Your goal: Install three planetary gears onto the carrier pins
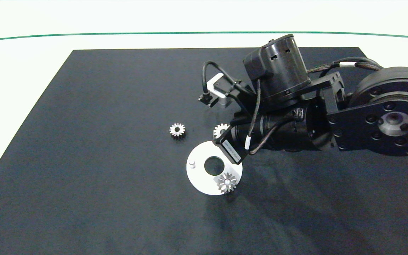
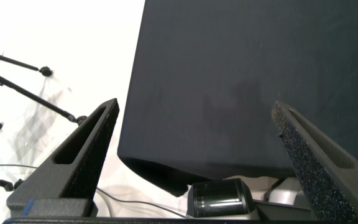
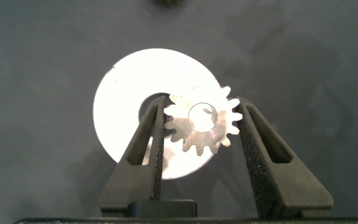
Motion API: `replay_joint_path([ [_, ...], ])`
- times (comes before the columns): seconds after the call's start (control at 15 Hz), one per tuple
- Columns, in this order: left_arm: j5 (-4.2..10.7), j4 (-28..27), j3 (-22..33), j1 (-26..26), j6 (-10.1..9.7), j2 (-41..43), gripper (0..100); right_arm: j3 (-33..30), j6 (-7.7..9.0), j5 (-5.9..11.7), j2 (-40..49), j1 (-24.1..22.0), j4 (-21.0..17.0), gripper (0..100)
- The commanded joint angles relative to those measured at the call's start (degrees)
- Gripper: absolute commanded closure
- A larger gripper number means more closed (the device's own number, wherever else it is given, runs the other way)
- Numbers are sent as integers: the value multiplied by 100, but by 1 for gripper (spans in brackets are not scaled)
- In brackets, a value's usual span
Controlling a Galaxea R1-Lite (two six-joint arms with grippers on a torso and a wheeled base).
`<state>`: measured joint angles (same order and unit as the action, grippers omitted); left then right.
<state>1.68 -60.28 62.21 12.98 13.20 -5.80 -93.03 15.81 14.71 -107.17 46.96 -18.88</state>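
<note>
While the left gripper (image 2: 194,134) hangs spread and idle off the mat's edge, the right gripper (image 3: 199,127) pinches a small, stiff, probably slippery planetary gear (image 3: 201,120) by opposite tooth tips over the white disc (image 3: 124,93), a hold liable to twist.

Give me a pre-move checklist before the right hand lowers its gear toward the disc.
1. Grip: ok. The right hand is shut on the held gear, one finger on each side.
2. Gear attitude: ok. Its face looks flat toward the wrist camera.
3. Bore over a pin: looks ok. It hangs over the white disc, and a pin shows through its bore.
4. Seated gear: ok, on the disc.
5. Bare pin: ok, upright and free.
6. Left hand: ok, open at the mat's edge, away from the disc.
</note>
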Motion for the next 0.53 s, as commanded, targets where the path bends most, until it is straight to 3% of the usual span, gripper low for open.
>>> replay_joint_path([
  [0.07, 8, -36, -51, 2, 7, -26, 0, 241, -105, 5, 170, -196, 69, 84],
  [0.33, 8, -36, -77, 2, 7, 0, 0, 725, -140, 5, 108, -266, 623, 84],
  [0.53, 8, -36, -86, 2, -2, 9, 0, 777, -157, 5, 56, -275, 711, 84],
])
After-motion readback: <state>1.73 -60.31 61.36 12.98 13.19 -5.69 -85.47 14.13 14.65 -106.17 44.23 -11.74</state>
